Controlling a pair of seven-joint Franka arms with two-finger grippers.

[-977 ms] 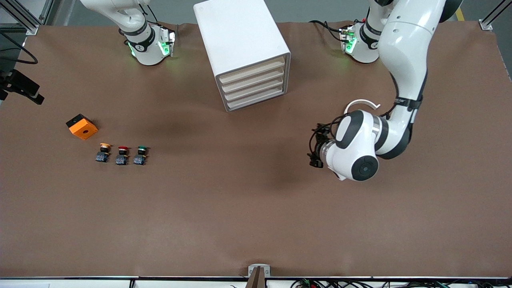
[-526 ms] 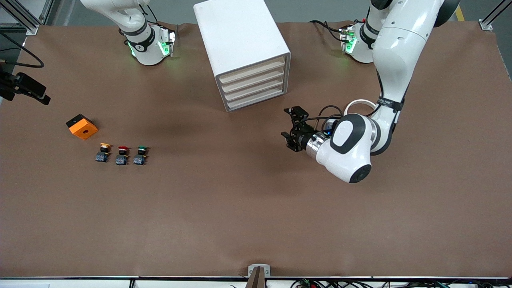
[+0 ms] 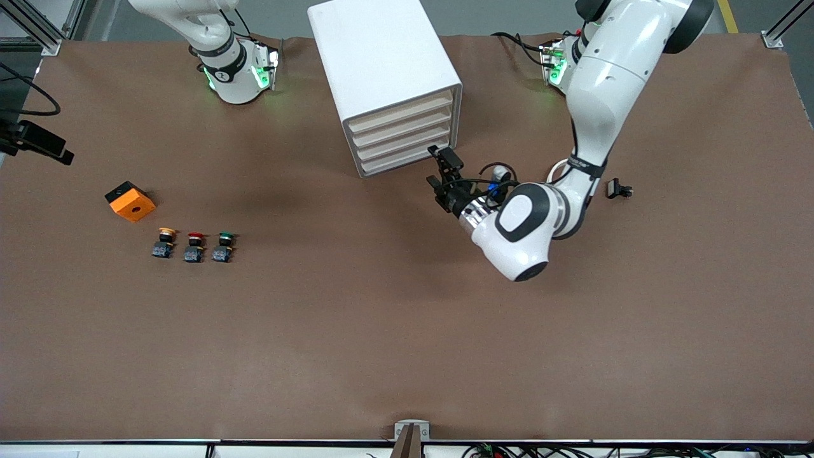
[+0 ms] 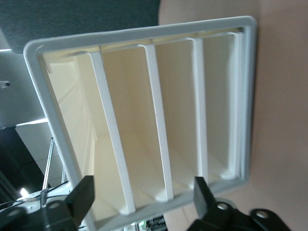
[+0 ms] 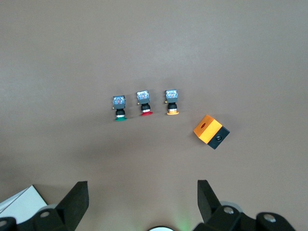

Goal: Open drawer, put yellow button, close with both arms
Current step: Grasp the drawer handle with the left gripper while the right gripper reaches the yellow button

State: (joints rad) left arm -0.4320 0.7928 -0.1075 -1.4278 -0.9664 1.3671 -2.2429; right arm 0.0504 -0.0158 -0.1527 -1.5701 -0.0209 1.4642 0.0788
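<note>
I see the brown counter bare across the whole half nearer the front camera, so there is wide room there. The white cabinet stands between the two arm bases, its four drawer fronts angled toward the left arm's end. The drawer (uppermost of the four) sits shut, flush with the three below it.

The left tool hangs just in front of the cabinet's lower corner, fingers spread; in the left wrist view the two fingertips frame the cabinet face with the drawer fronts running lengthwise between them.

The yellow button lies well apart from that tool, toward the right arm's end, first in a row with the red button and the green button. Each lies on its side, long axis running toward the arm bases, cap at that end. An orange block sits near the yellow one, farther from the camera.

The right tool is high over that end, spread open, looking down on the row. A small black part lies beside the left arm
</note>
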